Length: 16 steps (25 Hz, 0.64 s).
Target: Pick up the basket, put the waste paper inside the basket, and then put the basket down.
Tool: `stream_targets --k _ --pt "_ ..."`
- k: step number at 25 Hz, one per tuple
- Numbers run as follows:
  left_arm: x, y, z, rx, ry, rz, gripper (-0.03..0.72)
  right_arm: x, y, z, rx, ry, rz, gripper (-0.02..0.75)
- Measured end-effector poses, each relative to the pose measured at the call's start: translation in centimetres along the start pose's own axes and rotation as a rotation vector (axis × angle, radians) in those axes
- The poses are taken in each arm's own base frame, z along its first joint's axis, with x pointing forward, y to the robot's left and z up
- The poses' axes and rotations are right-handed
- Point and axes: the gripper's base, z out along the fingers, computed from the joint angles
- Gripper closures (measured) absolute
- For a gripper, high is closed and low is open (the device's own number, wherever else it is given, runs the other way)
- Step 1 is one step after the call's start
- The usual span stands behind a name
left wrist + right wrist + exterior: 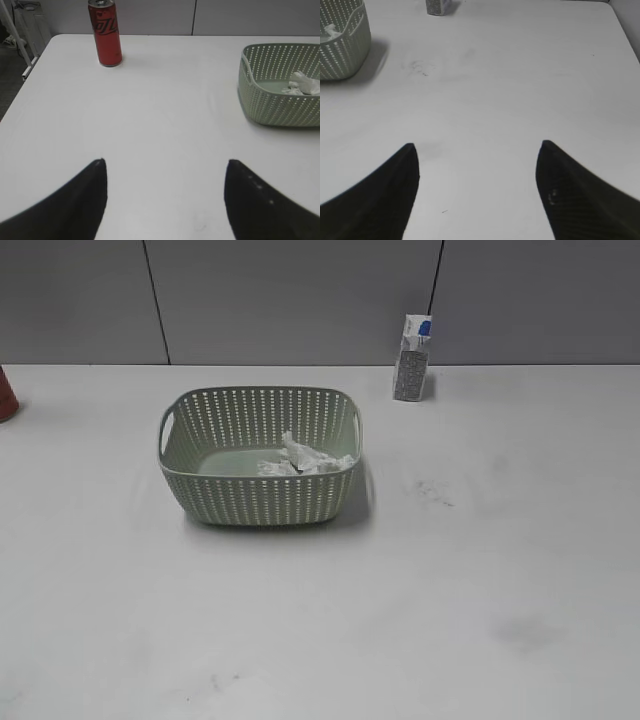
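The pale sage-green basket (262, 462) stands on the white table, left of centre. Crumpled white waste paper (303, 460) lies inside it at the right end. The basket also shows in the left wrist view (280, 87), with the paper (302, 85) inside, and at the top left of the right wrist view (342, 42). My left gripper (165, 165) is open and empty over bare table, well away from the basket. My right gripper (477, 147) is open and empty over bare table. Neither arm shows in the exterior view.
A white-grey carton with a blue mark (413, 358) stands upright at the back, right of the basket. A red can (105, 32) stands at the table's far left; its edge shows in the exterior view (6, 395). Faint smudges mark the table (432, 490).
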Motion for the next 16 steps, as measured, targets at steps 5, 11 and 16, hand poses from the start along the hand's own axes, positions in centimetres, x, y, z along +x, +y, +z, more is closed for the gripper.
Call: stream_targets --k 5,11,16 --pt "0.0 0.0 0.0 0.0 0.0 0.0 0.143 0.0 0.0 0.0 0.004 0.0 0.003 0.157" --pt "0.0 0.0 0.0 0.0 0.0 0.0 0.149 0.0 0.0 0.0 0.004 0.0 0.003 0.157" --pt "0.0 0.0 0.0 0.0 0.0 0.0 0.155 0.0 0.0 0.0 0.004 0.0 0.004 0.157"
